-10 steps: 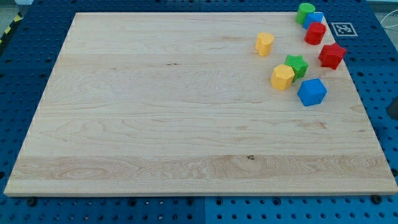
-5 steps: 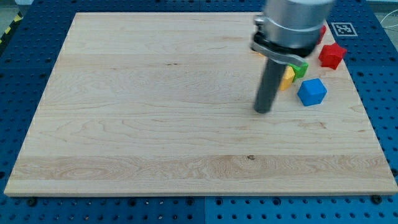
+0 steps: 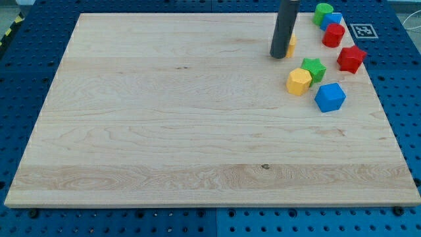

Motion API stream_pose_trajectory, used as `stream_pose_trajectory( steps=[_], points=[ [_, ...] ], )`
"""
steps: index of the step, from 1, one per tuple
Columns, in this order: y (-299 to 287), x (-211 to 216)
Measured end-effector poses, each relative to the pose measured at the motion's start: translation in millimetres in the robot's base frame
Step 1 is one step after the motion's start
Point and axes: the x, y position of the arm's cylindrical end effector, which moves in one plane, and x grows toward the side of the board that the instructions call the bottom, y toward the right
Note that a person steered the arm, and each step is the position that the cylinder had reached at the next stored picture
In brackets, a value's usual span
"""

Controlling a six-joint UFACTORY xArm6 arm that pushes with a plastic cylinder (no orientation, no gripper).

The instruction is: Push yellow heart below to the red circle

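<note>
My tip stands on the board near the view's top right, right at the left side of the yellow heart, which the rod mostly hides. The red circle block sits to the heart's right, near the top right corner. I cannot tell whether the tip touches the heart.
A green block and a blue block sit above the red circle. A red block lies at the right edge. A green star, a yellow hexagon and a blue block cluster below. The board's wooden surface spreads left.
The rod came into view over the right side of the board, then moved up toward the view's top. Its tip now stands beside the yellow heart. Only the heart has visibly moved, a little to the right.
</note>
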Motion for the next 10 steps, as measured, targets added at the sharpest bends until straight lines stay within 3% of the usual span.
stream_pose_trajectory(
  steps=[2,4,8,10],
  points=[
    [-24,0],
    [-65,-55],
    [25,-50],
    [-38,-52]
  ],
)
